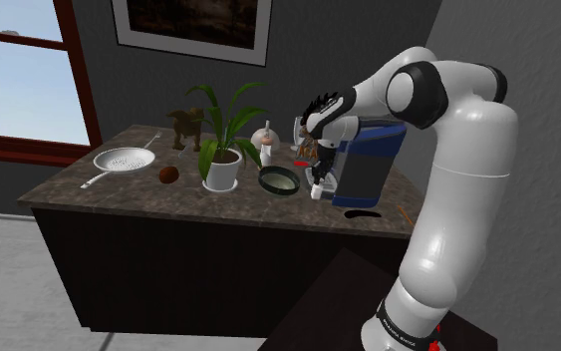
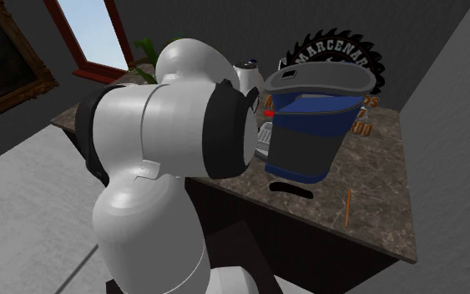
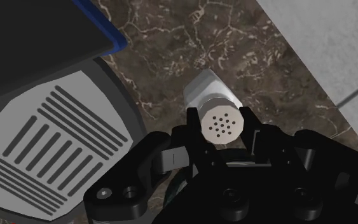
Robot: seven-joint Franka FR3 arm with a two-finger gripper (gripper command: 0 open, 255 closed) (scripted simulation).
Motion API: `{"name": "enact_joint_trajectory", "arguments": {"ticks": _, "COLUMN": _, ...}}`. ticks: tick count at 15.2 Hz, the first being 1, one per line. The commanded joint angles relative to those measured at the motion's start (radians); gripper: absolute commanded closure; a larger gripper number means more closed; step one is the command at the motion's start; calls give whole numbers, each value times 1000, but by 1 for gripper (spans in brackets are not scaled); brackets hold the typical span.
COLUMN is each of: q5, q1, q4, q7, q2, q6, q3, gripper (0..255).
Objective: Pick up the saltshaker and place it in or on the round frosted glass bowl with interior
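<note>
Saltshaker [image 3: 222, 124] tight between the black fingers [image 3: 250, 126]; countertop [image 3: 171, 57] beneath

Blue appliance [image 1: 370, 165] sits right beside the pincer [image 3: 220, 121], with a grey slotted plate [image 3: 44, 153] just next to it. Well away from it on the stone counter [image 1: 89, 194]: potted plant [image 1: 223, 150], white colander [image 1: 124, 160], dog figurine [image 1: 182, 127], and a brown lump [image 1: 168, 175], maybe a kiwi.

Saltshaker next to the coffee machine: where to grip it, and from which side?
Grip the saltshaker at its round perforated cap, coming from above along its axis: it looks upright, its sides widen towards the base, and the coffee machine crowds one side. The hand clasps it so.
</note>
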Motion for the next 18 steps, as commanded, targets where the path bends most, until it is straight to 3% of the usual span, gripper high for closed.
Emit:
{"name": "enact_joint_trajectory", "arguments": {"ticks": 1, "q5": -10, "q1": 3, "q4": 16, "q7": 8, "q2": -14, "q6": -28, "q3": -3, "gripper": 255}}
{"name": "enact_joint_trajectory", "arguments": {"ticks": 18, "q5": -80, "q1": 17, "q4": 129, "q7": 56, "q2": -123, "q6": -236, "q3": -16, "gripper": 255}}
